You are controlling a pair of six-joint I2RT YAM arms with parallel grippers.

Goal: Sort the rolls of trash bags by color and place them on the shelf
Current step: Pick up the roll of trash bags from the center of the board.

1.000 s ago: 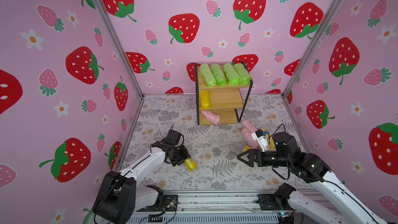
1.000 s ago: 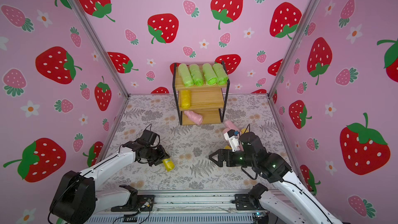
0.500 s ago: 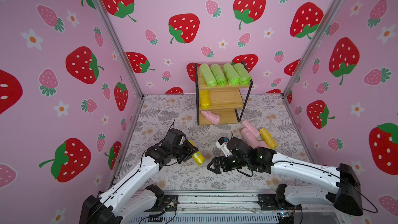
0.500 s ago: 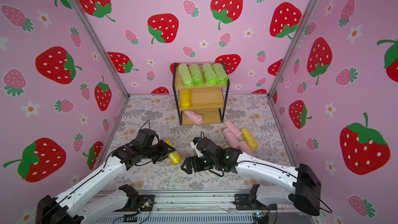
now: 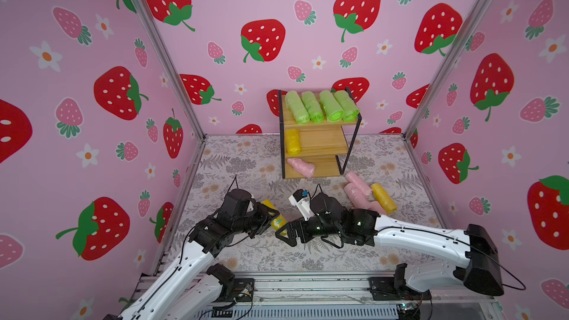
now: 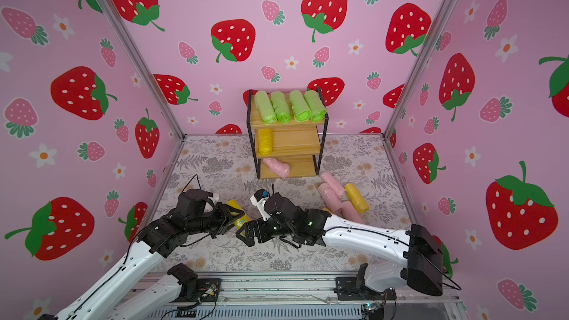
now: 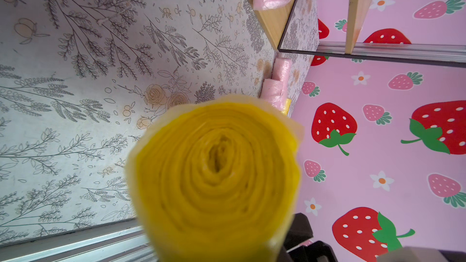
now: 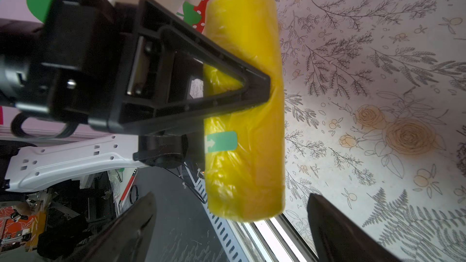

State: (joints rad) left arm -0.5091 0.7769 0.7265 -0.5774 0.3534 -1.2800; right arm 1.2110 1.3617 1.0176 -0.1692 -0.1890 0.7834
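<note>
Top views both show the shelf at the back wall. The left gripper is clamped on a yellow roll near the front; the right gripper, jaws spread wide and empty, sits just beside it. Four green rolls line the top board.

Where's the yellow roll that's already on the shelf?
The yellow roll lies on the shelf, at the left end of its middle board, below the green rolls, in both top views.

The soft yellow plastic roll lies in the left claw, the right claw just beside it; the black-framed wooden three-tier shelf stands beyond both.
</note>
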